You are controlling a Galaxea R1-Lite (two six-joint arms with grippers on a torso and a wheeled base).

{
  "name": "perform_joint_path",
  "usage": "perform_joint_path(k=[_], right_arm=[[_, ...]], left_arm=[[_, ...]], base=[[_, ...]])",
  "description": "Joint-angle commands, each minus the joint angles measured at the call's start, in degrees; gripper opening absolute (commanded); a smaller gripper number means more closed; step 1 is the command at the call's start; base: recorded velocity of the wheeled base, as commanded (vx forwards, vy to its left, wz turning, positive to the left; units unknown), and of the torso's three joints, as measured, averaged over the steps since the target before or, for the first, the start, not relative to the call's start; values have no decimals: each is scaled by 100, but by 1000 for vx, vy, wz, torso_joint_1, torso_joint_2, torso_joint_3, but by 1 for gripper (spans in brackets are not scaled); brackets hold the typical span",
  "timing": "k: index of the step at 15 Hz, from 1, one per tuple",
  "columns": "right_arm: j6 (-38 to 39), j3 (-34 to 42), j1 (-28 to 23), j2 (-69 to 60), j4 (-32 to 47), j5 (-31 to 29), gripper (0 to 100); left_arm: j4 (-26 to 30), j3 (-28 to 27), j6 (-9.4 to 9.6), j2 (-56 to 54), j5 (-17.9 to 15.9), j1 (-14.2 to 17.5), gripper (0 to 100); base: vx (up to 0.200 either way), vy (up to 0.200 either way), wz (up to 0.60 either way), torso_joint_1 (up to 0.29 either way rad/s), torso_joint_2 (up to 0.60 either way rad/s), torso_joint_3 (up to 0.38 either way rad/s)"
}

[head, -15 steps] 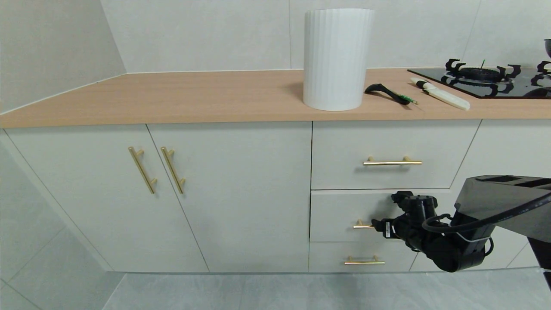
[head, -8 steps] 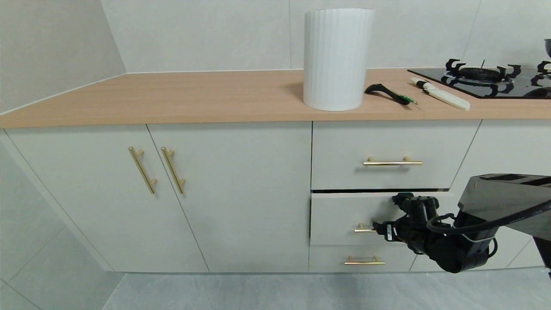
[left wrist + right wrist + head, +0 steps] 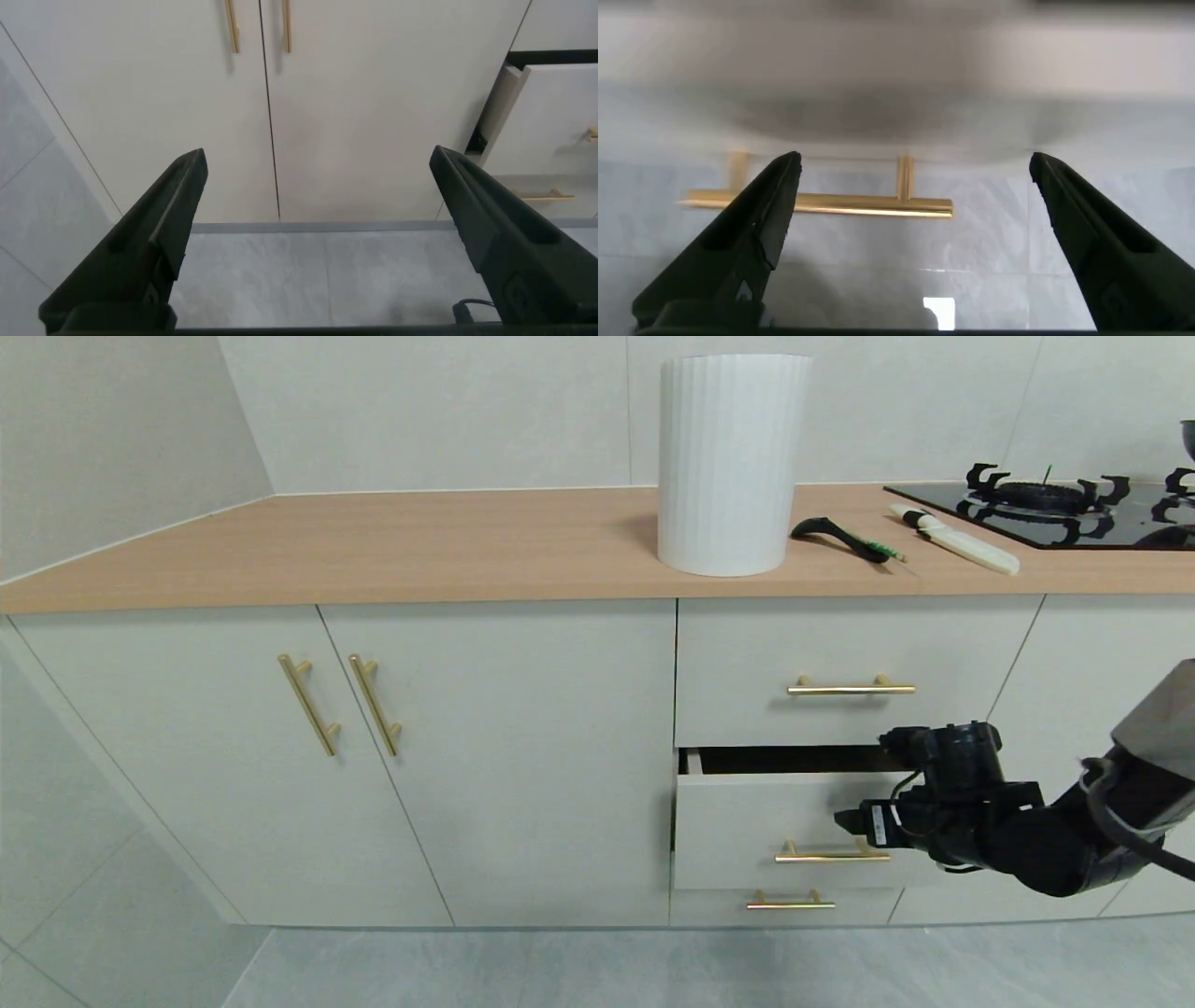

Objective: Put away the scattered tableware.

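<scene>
While the middle drawer (image 3: 738, 821) stands partly pulled out, with a dark gap showing above its front, your right gripper (image 3: 845, 821) sits just before that front, a little above its gold handle (image 3: 831, 857). From the head view you cannot tell whether it touches the panel. In the right wrist view the right gripper (image 3: 913, 163) has its fingers spread wide and nothing between them. A gold bar (image 3: 817, 203) lies beyond them, under a blurred pale surface, and you cannot tell which drawer it belongs to.

Your left gripper (image 3: 316, 159) is also spread wide and holds nothing. It hangs low, facing the double doors (image 3: 271, 84) and the grey floor (image 3: 308, 271), and the open drawer shows at the edge of that view.

On the counter (image 3: 420, 546) the tableware lies loose. A black utensil (image 3: 837, 537) with a green tip is just beside the tall white ribbed canister (image 3: 733, 462), on its hob side. A white knife (image 3: 954, 539) lies a little farther along, its handle end near the edge of the black hob (image 3: 1046, 513). The two pieces are near each other but apart, and both are well above the right gripper.

The top drawer (image 3: 840, 663) and the bottom one (image 3: 728, 901) are closed.
</scene>
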Motion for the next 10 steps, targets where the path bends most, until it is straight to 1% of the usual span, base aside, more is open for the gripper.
perform_joint_path(k=[1,3,7,10], right_arm=[[23,89,117,-987,72,3,100],[58,107,196,-1198,19,-14,100],[208,107,267,-1057,-262,-32,100],[199,89,267,-275,-1123,-67,100]], left_arm=[[-4,0,0,0,0,0,100],[-4,0,0,9,0,0,100],[-4,0,0,0,0,0,100],[-4,0,0,0,0,0,100]], base=[[0,0,0,0,0,0],[0,0,0,0,0,0],[0,0,0,0,0,0],[0,0,0,0,0,0]])
